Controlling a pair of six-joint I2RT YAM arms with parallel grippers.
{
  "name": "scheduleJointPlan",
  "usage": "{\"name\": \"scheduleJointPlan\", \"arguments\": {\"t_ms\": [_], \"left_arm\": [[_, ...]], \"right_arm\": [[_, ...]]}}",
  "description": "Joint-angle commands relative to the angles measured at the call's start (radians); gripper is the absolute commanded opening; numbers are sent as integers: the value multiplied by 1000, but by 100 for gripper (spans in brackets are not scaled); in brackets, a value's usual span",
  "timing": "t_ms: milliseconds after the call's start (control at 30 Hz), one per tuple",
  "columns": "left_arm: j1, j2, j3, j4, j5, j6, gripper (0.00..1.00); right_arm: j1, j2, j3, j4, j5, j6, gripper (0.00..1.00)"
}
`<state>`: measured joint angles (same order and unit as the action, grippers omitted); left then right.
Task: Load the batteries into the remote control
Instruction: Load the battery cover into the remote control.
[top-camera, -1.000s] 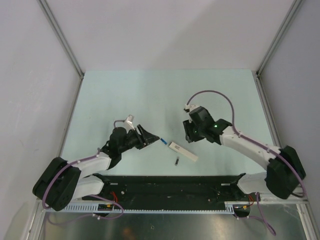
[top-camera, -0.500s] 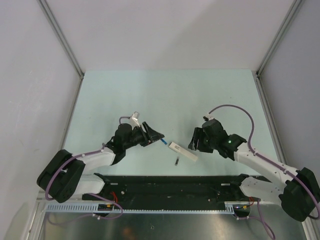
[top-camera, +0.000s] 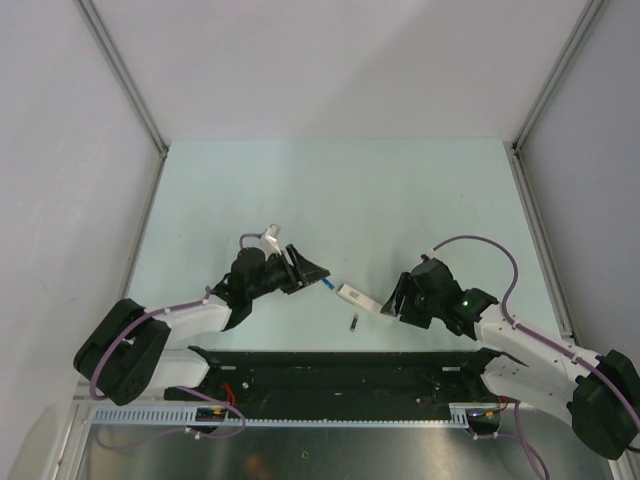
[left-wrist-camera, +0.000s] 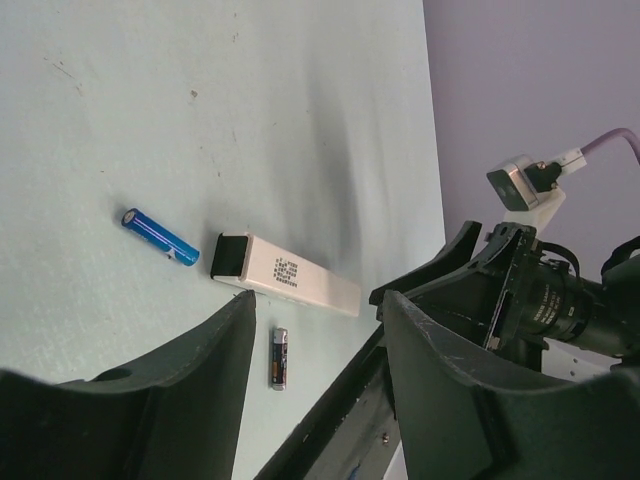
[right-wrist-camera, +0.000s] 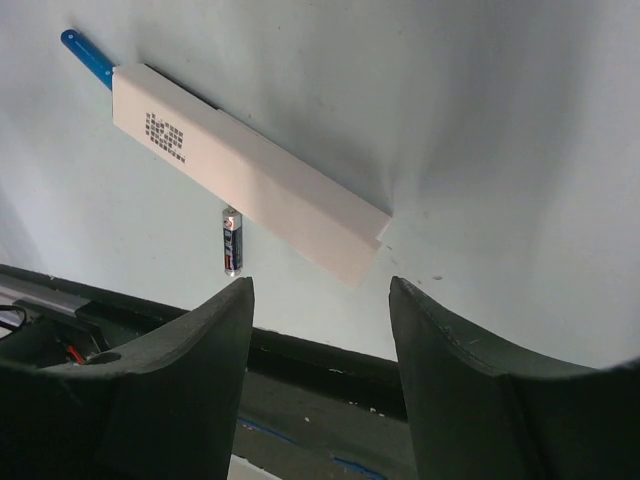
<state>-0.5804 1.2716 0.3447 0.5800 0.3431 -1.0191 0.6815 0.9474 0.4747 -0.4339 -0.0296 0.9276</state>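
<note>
The white remote control (top-camera: 364, 302) lies flat on the table, slanting from upper left to lower right; it also shows in the left wrist view (left-wrist-camera: 285, 275) and the right wrist view (right-wrist-camera: 245, 171). A blue battery (top-camera: 327, 285) lies just off its left end (left-wrist-camera: 160, 236) (right-wrist-camera: 87, 56). A black battery (top-camera: 353, 324) lies just below the remote (left-wrist-camera: 279, 358) (right-wrist-camera: 232, 240). My left gripper (top-camera: 318, 274) is open and empty, left of the blue battery. My right gripper (top-camera: 392, 305) is open and empty, at the remote's right end. The other batteries are out of view.
A black rail (top-camera: 340, 365) runs along the near table edge, close below the black battery. Grey walls (top-camera: 60, 150) enclose the pale green table (top-camera: 330, 190) on left, back and right.
My right gripper has moved down and toward the near table edge, coming low to the remote's right end. My left gripper moved right toward the blue battery, then held still.
</note>
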Motion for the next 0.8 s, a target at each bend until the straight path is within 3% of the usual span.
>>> {"name": "scheduleJointPlan", "arguments": {"t_ms": [0, 767], "left_arm": [[-10, 5, 34, 18, -9, 24, 59], [-15, -5, 20, 18, -13, 25, 58]], "right_arm": [[3, -21, -18, 55, -12, 59, 61], [-31, 103, -100, 164, -27, 96, 56]]}}
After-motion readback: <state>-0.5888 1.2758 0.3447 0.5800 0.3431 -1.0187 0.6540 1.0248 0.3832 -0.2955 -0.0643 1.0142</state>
